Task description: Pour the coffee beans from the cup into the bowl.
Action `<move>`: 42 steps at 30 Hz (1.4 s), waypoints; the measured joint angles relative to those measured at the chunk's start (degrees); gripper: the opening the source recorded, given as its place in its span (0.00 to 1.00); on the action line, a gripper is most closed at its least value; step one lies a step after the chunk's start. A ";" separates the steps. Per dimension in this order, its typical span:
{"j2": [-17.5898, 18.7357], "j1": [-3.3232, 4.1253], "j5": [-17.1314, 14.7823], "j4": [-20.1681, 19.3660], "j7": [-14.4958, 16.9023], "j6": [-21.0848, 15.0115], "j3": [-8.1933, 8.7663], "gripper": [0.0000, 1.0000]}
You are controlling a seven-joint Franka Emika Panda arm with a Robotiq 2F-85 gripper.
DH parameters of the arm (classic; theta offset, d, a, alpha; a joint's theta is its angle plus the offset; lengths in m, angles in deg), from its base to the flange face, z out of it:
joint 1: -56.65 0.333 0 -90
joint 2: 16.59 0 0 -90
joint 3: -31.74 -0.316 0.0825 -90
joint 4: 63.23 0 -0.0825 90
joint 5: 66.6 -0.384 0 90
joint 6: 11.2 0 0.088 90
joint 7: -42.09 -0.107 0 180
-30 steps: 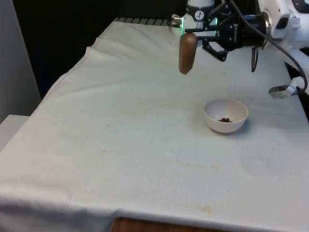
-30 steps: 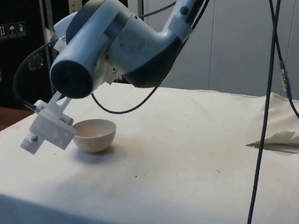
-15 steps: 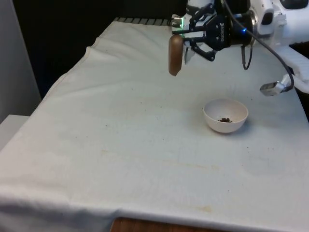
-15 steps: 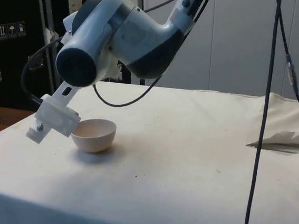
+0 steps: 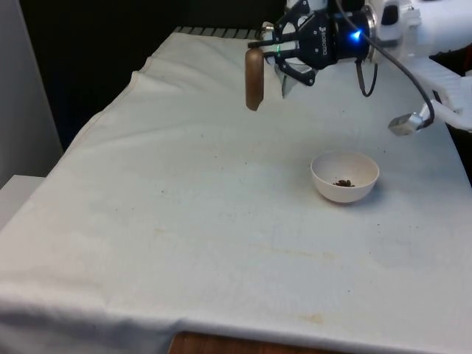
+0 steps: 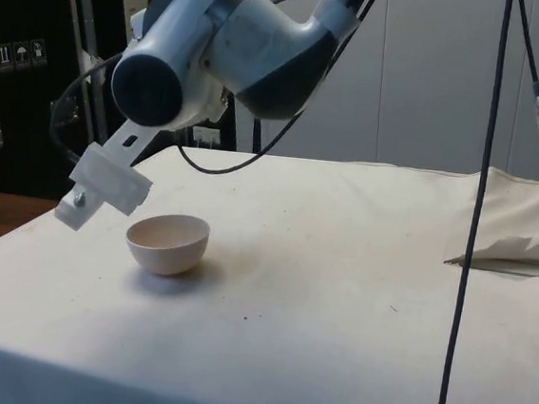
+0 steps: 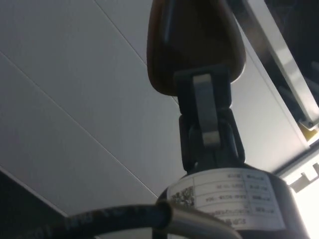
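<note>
My pincer (image 5: 267, 59) grips the brown cup (image 5: 254, 80) high over the table's far edge; the bowl (image 5: 344, 176) holds beans. Any beans left inside could spill on the cloth (image 5: 184, 221).

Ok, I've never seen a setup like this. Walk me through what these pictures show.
This is a white robot arm working at a table under a white cloth. One camera looks across the table, one looks from its side, and one sits on the robot's wrist. The arm ends in a black two-finger gripper, which is clamped on a brown cup held up in the air, well to the front view's left of the bowl. On the cloth sits a white bowl with a few coffee beans in its bottom. In the wrist view, one finger presses against the cup.
</note>
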 measured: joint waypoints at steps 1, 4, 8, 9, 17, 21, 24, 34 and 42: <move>-0.23 0.00 -0.29 -0.11 -0.11 -0.29 0.11 0.00; -0.86 0.00 -0.86 -0.40 -0.23 -0.80 0.40 0.00; -2.06 0.00 -1.95 -1.09 -0.63 -1.95 0.86 0.00; -2.64 0.00 -2.52 -1.43 -0.80 -2.52 1.15 0.00; -4.93 -0.06 -4.98 -2.69 -1.49 -4.93 2.12 0.00; -5.44 -0.06 -5.90 -2.81 -1.60 -5.21 2.29 0.00; -5.67 -0.06 -6.59 -2.75 -1.72 -5.33 2.35 0.00; -6.53 0.00 -9.97 -2.12 -1.89 -5.33 2.41 0.00; -6.82 0.00 -12.49 -1.49 -2.18 -5.10 2.41 0.00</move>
